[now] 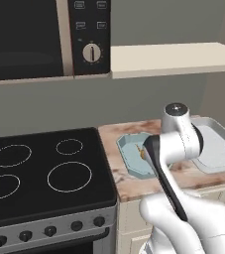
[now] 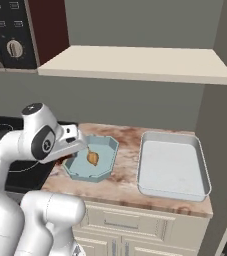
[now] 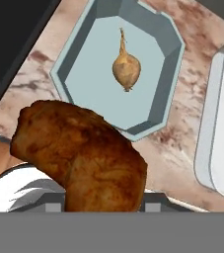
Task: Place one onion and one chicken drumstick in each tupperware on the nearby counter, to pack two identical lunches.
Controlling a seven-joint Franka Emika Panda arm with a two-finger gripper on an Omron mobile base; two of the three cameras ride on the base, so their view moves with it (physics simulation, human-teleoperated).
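A: From the left base view?
B: The arm (image 1: 176,149) leans over the counter (image 1: 134,181); the blue tub (image 1: 134,155) sits just beside the stovetop (image 1: 44,173), the grey tub (image 1: 215,146) farther right.

A: And from the right?
B: One onion (image 2: 93,158) lies in the blue tub (image 2: 92,159); the grey tub (image 2: 171,165) holds nothing.

A: The hand view?
B: The gripper (image 3: 103,205) grasps a drumstick (image 3: 81,153), held above the counter just short of the blue tub. So one item looks packed, a second is in hand, and the grey tub's pair is judged still to come.
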